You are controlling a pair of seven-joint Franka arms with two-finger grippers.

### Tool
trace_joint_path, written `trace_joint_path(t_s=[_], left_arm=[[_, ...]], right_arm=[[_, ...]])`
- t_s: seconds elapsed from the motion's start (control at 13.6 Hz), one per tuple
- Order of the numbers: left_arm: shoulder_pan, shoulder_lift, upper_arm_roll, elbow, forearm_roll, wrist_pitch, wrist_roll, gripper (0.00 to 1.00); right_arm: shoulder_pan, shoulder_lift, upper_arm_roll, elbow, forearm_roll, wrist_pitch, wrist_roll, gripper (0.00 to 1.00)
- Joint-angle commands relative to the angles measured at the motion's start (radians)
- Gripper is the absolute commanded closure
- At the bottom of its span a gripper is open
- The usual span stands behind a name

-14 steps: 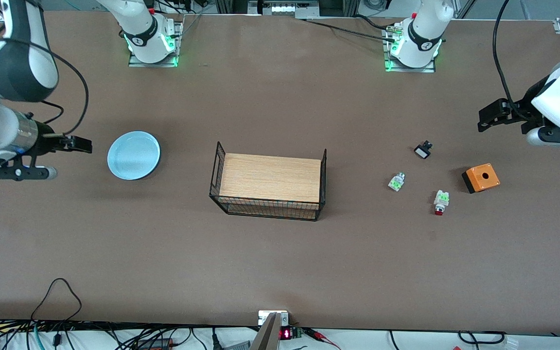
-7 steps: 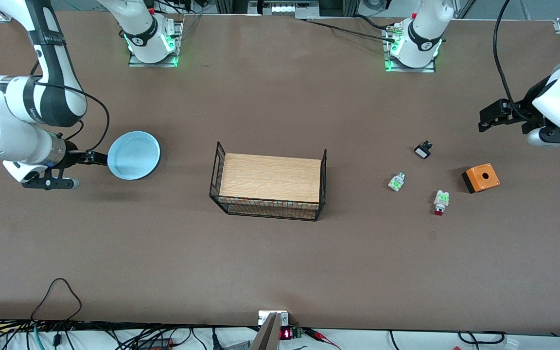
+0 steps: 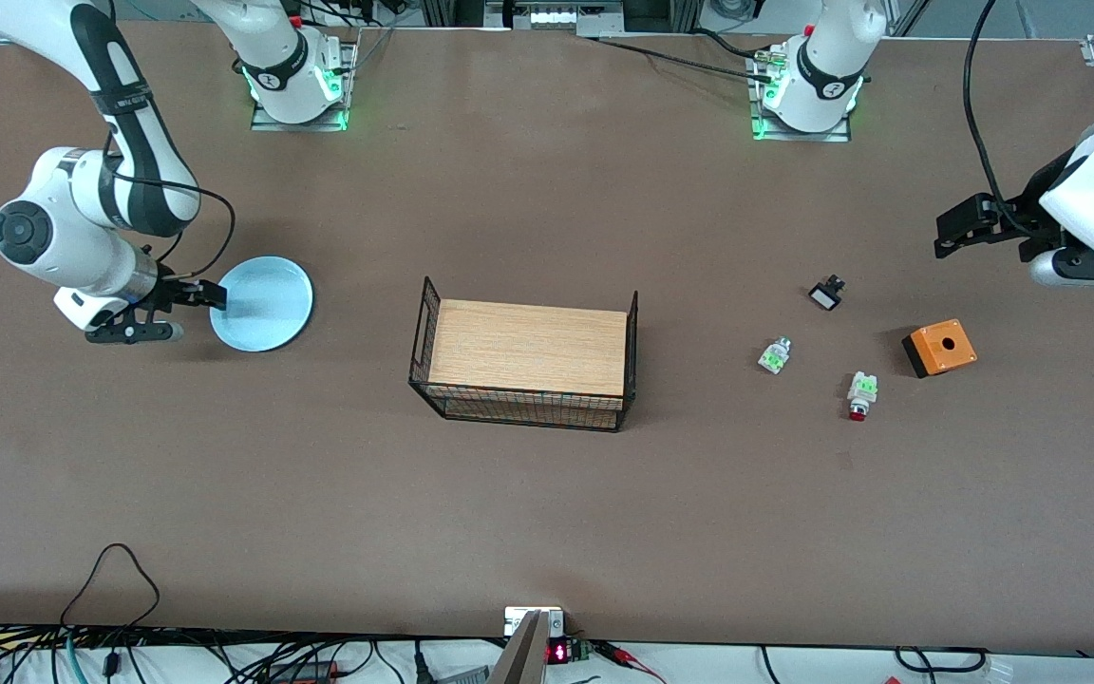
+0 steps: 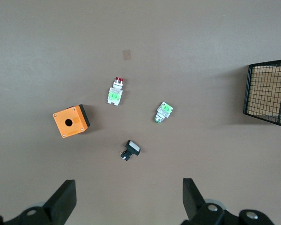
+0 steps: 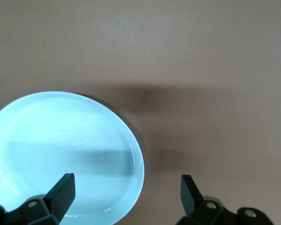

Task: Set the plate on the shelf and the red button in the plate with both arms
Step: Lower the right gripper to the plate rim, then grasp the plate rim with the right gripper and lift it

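The light blue plate (image 3: 267, 304) (image 5: 61, 150) lies flat on the table toward the right arm's end. My right gripper (image 3: 196, 298) (image 5: 125, 192) hangs open over the plate's rim, one finger above the plate and the other above bare table. The red button (image 3: 860, 394) (image 4: 115, 91), white with green marks and a red cap, lies on its side toward the left arm's end. My left gripper (image 3: 965, 228) (image 4: 127, 199) is open and empty, up in the air over bare table beside the small parts.
A wire basket (image 3: 528, 410) (image 4: 269, 93) with a wooden floor stands mid-table. Near the red button lie a white-green part (image 3: 775, 355) (image 4: 163, 112), a black-and-white part (image 3: 826, 294) (image 4: 130, 150) and an orange box (image 3: 939, 348) (image 4: 71, 121).
My right arm has swung in toward the plate and come lower, so its open fingers now straddle the rim. The left arm has not moved.
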Motion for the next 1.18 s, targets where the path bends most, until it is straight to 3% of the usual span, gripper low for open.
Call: trace_joint_path(t_s=[0.0,0.15,0.66,0.73,0.95,1.1], left_arm=[[0.007,-0.010,-0.003,-0.007,-0.018,-0.008,0.011,0.00],[0.007,-0.010,-0.003,-0.008,-0.018,-0.016,0.011,0.00],[0.007,-0.009,-0.003,-0.008,-0.018,-0.017,0.011,0.00],[0.007,-0.009,-0.003,-0.007,-0.018,-0.016,0.011,0.00],[0.006,-0.009,-0.003,-0.008,-0.016,-0.019,0.009,0.00],[0.006,-0.007,-0.003,-0.007,-0.009,-0.021,0.009,0.00]], right_arm=[[-0.007,0.001,0.007,-0.067,-0.011,0.089,-0.017,0.01],[-0.007,0.018,0.007,-0.069,-0.011,0.098,-0.017,0.09],[-0.024,0.070,0.008,-0.079,-0.010,0.110,-0.017,0.16],[-0.024,0.070,0.008,-0.079,-0.010,0.109,-0.017,0.24],[-0.024,0.067,0.008,-0.079,-0.010,0.101,-0.016,0.63],[-0.024,0.069,0.008,-0.079,-0.007,0.100,-0.013,0.97]])
